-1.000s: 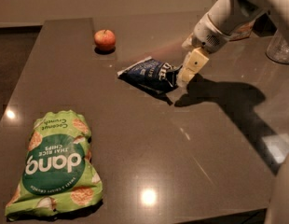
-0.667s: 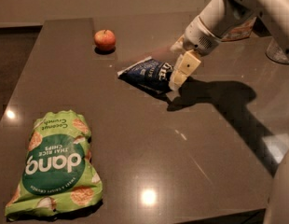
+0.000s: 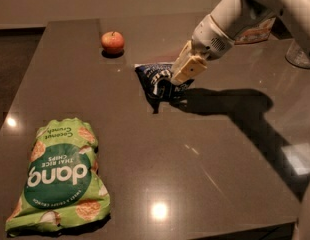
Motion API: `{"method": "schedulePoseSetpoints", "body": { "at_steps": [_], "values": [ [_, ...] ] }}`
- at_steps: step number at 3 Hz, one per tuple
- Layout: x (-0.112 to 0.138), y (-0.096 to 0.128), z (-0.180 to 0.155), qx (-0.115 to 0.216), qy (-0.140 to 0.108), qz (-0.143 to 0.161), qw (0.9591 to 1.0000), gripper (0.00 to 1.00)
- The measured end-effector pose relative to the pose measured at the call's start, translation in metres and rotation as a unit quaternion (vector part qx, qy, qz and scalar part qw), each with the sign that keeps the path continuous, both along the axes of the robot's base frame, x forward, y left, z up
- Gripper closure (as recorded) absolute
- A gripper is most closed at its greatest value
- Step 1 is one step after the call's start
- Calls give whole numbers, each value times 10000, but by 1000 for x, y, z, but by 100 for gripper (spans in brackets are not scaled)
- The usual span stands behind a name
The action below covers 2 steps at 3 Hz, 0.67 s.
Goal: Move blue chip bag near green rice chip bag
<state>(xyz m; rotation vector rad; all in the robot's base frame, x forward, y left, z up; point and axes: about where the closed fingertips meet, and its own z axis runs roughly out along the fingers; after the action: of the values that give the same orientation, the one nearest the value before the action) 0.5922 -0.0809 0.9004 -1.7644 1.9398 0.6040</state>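
Your dark desk (image 3: 210, 174) spreads beneath everything. The green rice chip bag (image 3: 60, 176) lies flat, well apart from your end effector (image 3: 181, 74), down toward the near-left corner. The end effector hangs over the desk's far middle, its fingers closing on the crumpled blue chip bag (image 3: 154, 77), which sits directly to its left. An apple (image 3: 113, 42) sits farther left and beyond.

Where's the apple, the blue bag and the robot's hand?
apple (image 3: 113, 42), camera view, its round middle.
blue chip bag (image 3: 153, 80), camera view, its crumpled front.
gripper (image 3: 179, 76), camera view, its tip, closing on the bag's right end.
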Motion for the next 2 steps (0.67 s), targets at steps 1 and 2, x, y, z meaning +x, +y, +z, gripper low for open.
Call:
{"method": "schedulePoseSetpoints", "body": {
  "at_steps": [1, 2],
  "values": [
    [-12, 0, 14, 159, -54, 80, 9998, 80],
    [-37, 2, 38, 381, -168, 246, 9988, 100]
  ]
}}
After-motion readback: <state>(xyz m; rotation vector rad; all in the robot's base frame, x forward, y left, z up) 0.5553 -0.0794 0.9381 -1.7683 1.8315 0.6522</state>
